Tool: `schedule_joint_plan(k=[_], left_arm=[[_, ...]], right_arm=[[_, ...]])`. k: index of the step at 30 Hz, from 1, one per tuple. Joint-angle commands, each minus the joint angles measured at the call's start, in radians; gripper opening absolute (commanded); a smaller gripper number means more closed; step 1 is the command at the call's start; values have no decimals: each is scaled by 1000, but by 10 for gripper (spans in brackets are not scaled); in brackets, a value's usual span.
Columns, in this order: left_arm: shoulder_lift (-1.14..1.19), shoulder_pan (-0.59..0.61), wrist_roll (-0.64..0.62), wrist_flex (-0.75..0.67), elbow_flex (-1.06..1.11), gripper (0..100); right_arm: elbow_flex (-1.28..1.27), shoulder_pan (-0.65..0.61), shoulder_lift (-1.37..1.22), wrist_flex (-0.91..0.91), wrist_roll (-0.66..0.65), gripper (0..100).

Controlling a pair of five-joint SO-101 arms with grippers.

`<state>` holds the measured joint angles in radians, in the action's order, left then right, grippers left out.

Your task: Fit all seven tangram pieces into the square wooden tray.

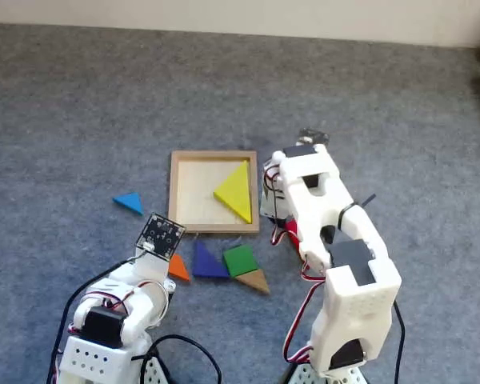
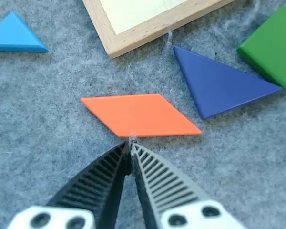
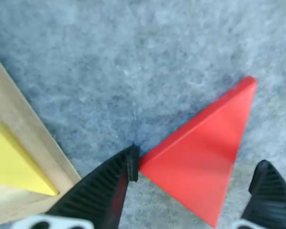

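Grey carpet (image 1: 64,96), perhaps felt, bearing tray (image 1: 174,192), orange parallelogram (image 2: 140,114), red triangle (image 3: 200,162)

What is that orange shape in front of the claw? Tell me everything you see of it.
The orange piece is a thin, flat parallelogram with sharp corners and a smooth matte face, painted wood by the look. It lies flat on the grey carpet, outside the tray, off one corner, apart from the blue triangle beside it. The left claw, shut, has its tips at one long edge, seemingly touching it. Nothing lies on it.
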<state>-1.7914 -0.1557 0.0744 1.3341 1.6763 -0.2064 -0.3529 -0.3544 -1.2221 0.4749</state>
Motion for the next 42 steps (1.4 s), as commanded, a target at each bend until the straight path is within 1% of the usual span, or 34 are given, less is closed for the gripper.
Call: schedule_joint_plan(k=[1,5,11,17,20,24,29,36,42], left_arm=[[-45,-15,-6,0,21,7],[-45,-15,-6,0,21,7],[-45,-15,-6,0,21,7],[-45,-15,-6,0,21,7],[-45,-15,-6,0,21,7],[-45,-15,-6,0,21,7],[-45,-15,-6,0,21,7],[-45,-15,-6,0,21,7],[-45,-15,-6,0,21,7]], right_arm=[[-19,-47,5,-36,-21,365],[-19,-25,5,-36,-21,359],[-19,-15,5,-15,-25,235],[-19,-15,5,-4,-28,167],[-13,-15,7,-16,-86,133],[-12,-15,8,-38,-130,85],[7,-22,24,-47,-184,84],[22,-21,159,-50,-255,84],[27,-22,222,-44,-367,84]])
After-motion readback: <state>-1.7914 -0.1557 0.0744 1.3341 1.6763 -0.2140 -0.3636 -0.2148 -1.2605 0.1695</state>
